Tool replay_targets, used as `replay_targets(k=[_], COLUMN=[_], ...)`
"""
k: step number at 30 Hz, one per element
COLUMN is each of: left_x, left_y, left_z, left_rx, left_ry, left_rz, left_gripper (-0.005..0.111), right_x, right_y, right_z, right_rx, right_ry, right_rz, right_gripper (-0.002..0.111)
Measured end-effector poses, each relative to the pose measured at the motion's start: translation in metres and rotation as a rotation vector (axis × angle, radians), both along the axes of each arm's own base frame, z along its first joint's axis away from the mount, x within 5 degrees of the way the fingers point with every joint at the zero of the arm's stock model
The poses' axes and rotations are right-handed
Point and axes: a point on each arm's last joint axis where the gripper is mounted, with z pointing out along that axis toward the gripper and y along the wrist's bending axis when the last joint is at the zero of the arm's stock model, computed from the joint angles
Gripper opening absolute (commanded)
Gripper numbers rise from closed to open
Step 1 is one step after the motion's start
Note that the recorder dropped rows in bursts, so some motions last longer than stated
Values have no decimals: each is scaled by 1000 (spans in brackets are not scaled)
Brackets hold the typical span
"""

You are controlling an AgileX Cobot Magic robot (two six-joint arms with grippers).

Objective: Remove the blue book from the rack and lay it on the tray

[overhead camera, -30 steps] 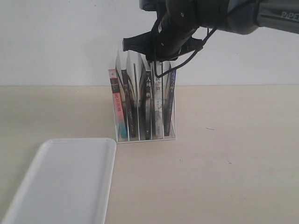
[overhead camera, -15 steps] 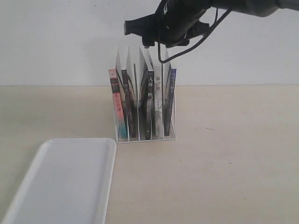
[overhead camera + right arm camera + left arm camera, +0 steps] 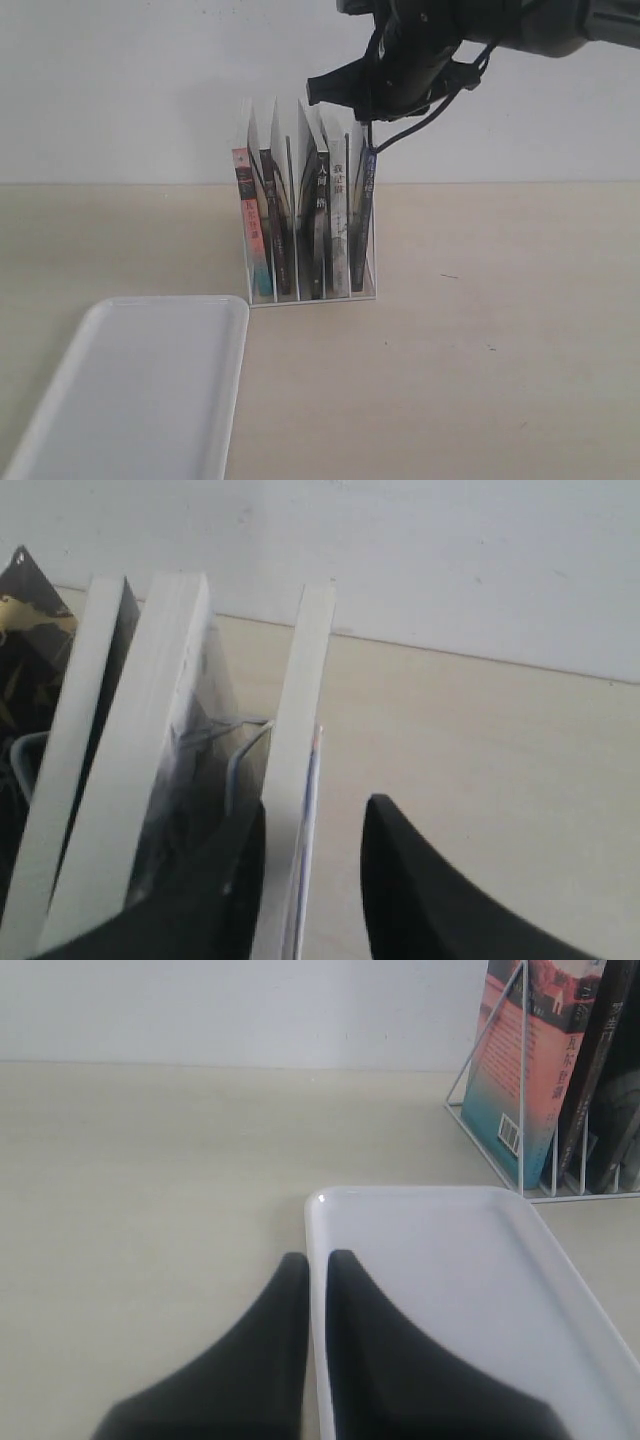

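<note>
The blue book (image 3: 367, 205) stands upright in the rightmost slot of the white wire rack (image 3: 300, 296), dark blue spine facing out. My right gripper (image 3: 362, 118) hangs just above it. In the right wrist view this gripper (image 3: 315, 810) is open, one finger on each side of the blue book's (image 3: 300, 750) top edge, and I cannot tell if they touch it. The white tray (image 3: 150, 390) lies flat at the front left. My left gripper (image 3: 317, 1257) is shut, low over the tray's (image 3: 450, 1290) near corner rim; it is out of the exterior view.
Several other books fill the rack: a pink and teal one (image 3: 250, 220) at the left end, a black-spined one (image 3: 318, 215) and a pale grey-spined one (image 3: 340, 215) beside the blue book. Bare table lies right of the rack. A white wall stands behind.
My right arm has moved to the right, from above the middle of the rack to over the rightmost book. The books, rack and tray have not moved.
</note>
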Motion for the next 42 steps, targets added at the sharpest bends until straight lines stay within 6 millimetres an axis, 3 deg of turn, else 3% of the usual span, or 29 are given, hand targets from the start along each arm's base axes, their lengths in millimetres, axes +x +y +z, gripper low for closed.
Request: replay_targets(k=[4,10,34,36,42], left_x=[0,0,0,0,0], left_y=[0,0,0,0,0], left_z=[0,0,0,0,0], left_rx=[0,0,0,0,0], left_ry=[0,0,0,0,0], left_rz=[0,0,0,0,0], left_gripper=[6,6,6,6,6], right_x=[2,2,4,4,3], right_y=[3,6,8,8,9], right_z=[-3,-8,-25,-25,-26], right_rx=[5,17,7,7,12], right_ry=[-6,18,79,83,90], right_rz=[28,40,34,32,34], right_gripper=[54,42,41,37,1])
